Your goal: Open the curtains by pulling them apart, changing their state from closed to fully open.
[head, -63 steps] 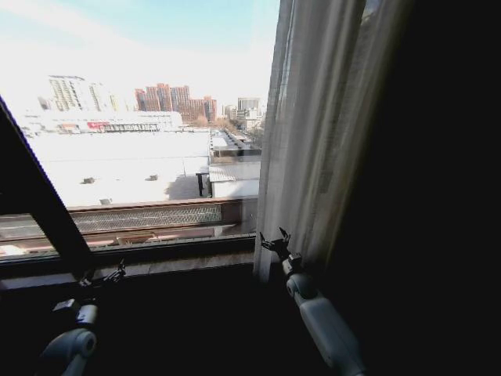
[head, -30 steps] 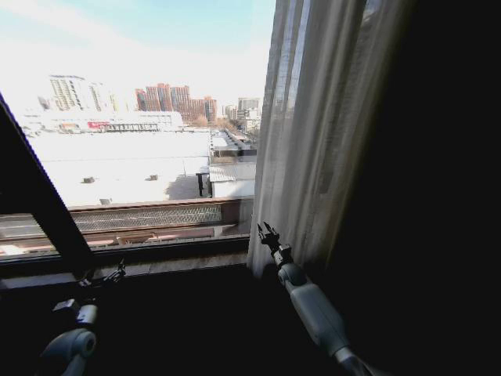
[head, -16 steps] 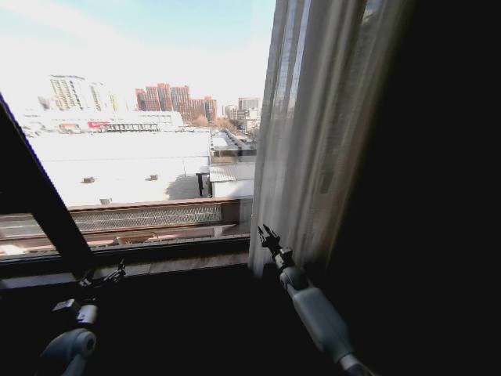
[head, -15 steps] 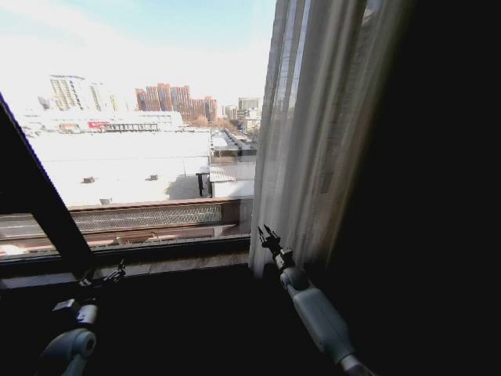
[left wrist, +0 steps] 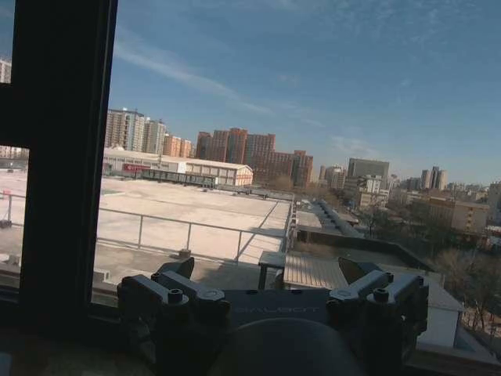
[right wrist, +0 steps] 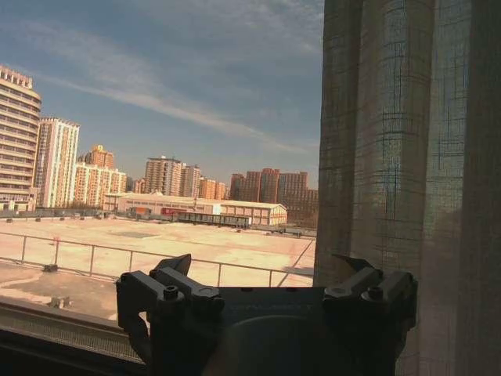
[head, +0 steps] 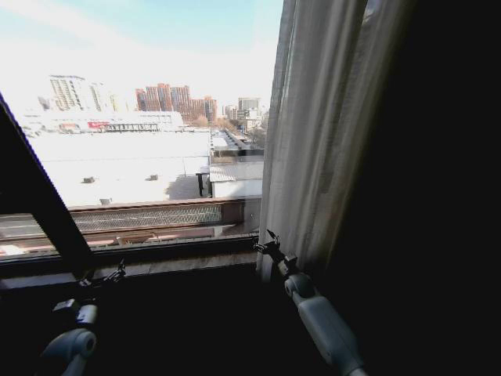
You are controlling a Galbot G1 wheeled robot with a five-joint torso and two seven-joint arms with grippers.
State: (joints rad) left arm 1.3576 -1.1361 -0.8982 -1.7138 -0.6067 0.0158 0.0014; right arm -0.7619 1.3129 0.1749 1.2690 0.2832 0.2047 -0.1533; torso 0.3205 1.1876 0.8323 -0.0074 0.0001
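Background: window glass (head: 141,157) looks out on rooftops and distant towers, with a black frame bar (head: 35,204) slanting across its left part.
Curtains (head: 313,133): sheer pleated fabric gathered right of the glass, hanging down to the sill (head: 172,262).
Right tool (head: 266,244): fingers spread open, at the fabric's lower left edge, just above the sill; gripping nothing.
Left tool (head: 109,274): open, low by the sill, just right of the frame bar's foot, well apart from the fabric.

Faint embossed "GALBOT" on the left claw (left wrist: 266,274) housing; no other legible text.
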